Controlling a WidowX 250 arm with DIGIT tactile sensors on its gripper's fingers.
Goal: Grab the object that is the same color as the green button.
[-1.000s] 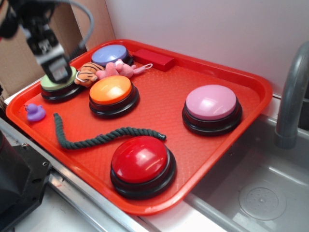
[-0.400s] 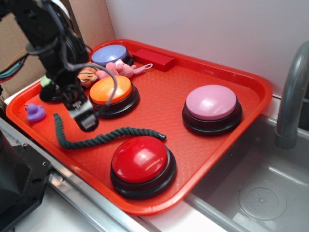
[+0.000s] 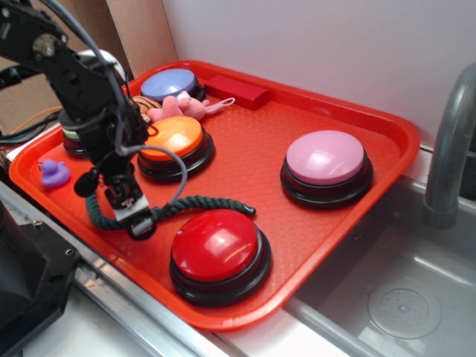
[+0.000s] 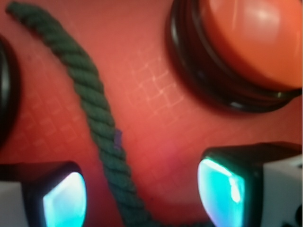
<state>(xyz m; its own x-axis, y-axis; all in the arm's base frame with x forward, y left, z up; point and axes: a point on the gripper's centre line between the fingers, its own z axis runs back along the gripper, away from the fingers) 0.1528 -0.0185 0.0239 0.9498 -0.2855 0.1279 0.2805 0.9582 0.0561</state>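
Note:
The dark green twisted rope lies limp on the red tray, between the orange button and the red button. My gripper is low over the rope's left part, open, with a finger on each side of it. In the wrist view the rope runs down between my two open fingertips, close to the left one, with the orange button at the upper right. The pale green button is almost wholly hidden behind my arm; only a bit of its top and black base shows.
A purple duck sits at the tray's left edge. A blue-purple button, pink plush toy, red block and pink button are also on the tray. A sink with a grey faucet lies to the right.
My gripper has moved from above the green button, down and to the right, and now sits low over the rope with its fingers straddling it. The rope has not moved.

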